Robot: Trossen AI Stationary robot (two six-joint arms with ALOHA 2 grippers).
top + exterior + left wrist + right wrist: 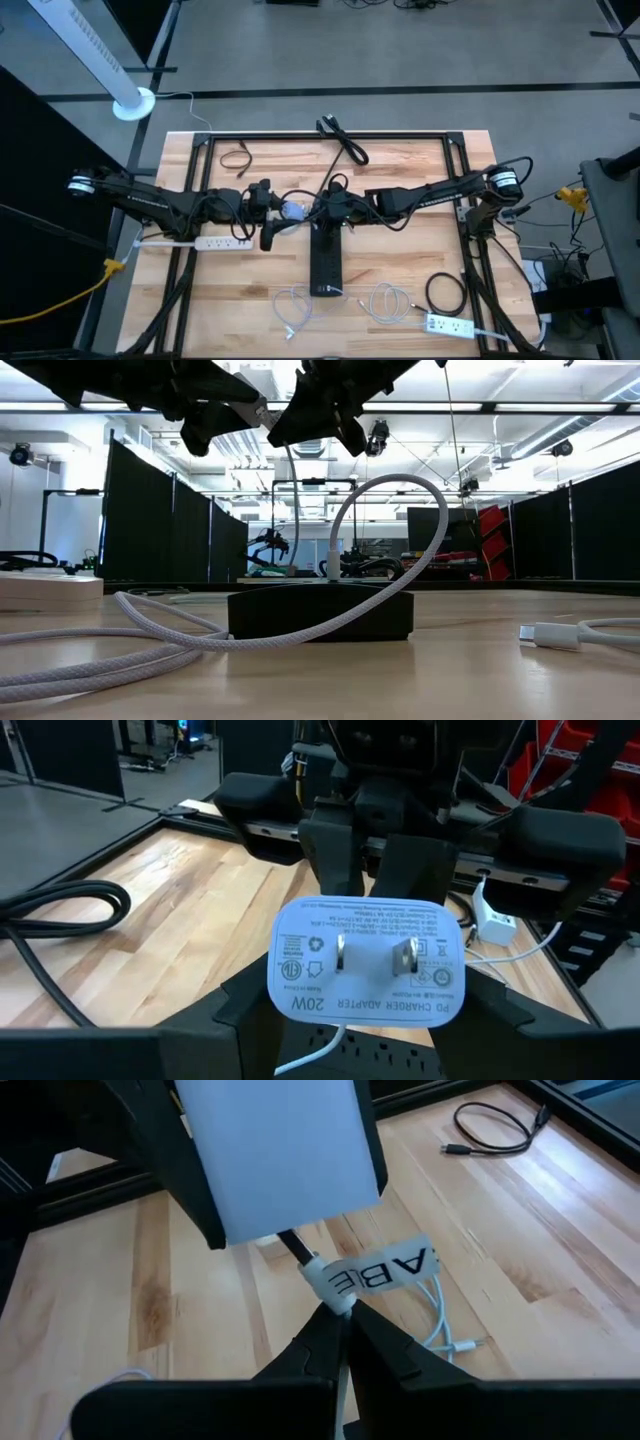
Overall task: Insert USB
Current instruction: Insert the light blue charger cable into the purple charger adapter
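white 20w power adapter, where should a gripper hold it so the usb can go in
Grip the white 20W power adapter by its two flat side walls, as the left gripper does, leaving the pronged face and the opposite port face clear. The right gripper, shut on the labelled cable just behind its plug, then has open access to the port.

Power adapter (292, 210) mid-surface (400, 170), between left claw (275, 208) and right claw (318, 210); black box (326, 262) before it.
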